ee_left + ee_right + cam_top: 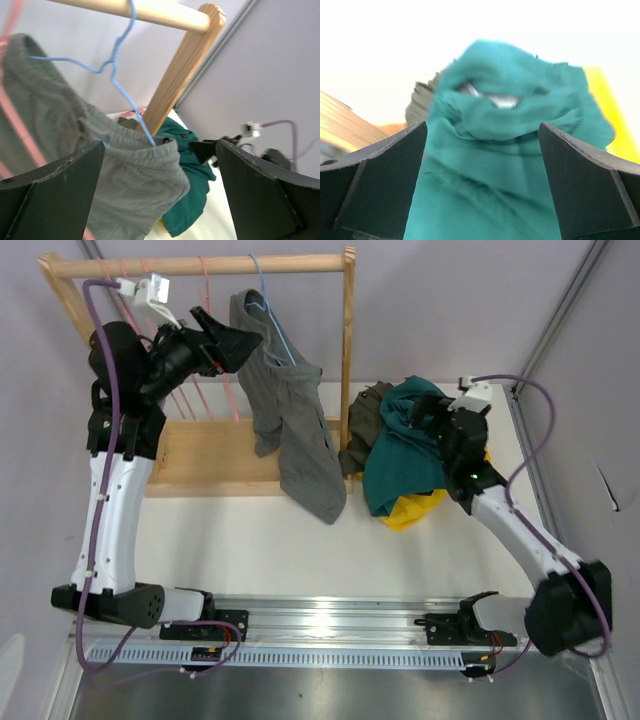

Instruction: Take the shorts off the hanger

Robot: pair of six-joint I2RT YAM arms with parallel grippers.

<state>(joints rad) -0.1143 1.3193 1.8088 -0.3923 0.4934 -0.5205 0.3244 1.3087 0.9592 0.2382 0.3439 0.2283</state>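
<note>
The grey shorts [290, 430] hang from a blue hanger [268, 315] on the wooden rod [200, 265] of the rack. My left gripper [238, 340] is open just left of their waistband. In the left wrist view the grey shorts [125, 175] fill the space ahead of the left gripper [160, 190], below the blue hanger [117, 75]. The teal shorts [400, 455] lie heaped on the table over the yellow shorts [415, 508], next to the olive shorts [365, 410]. My right gripper [432, 422] is open over this heap, and the teal shorts [505, 150] spread beneath the right gripper [482, 185].
Bare pink hangers [205, 300] hang on the rod left of the blue one. The rack's wooden base [210, 455] and right post [348, 350] stand between the grey shorts and the heap. A wall rises close behind the rack.
</note>
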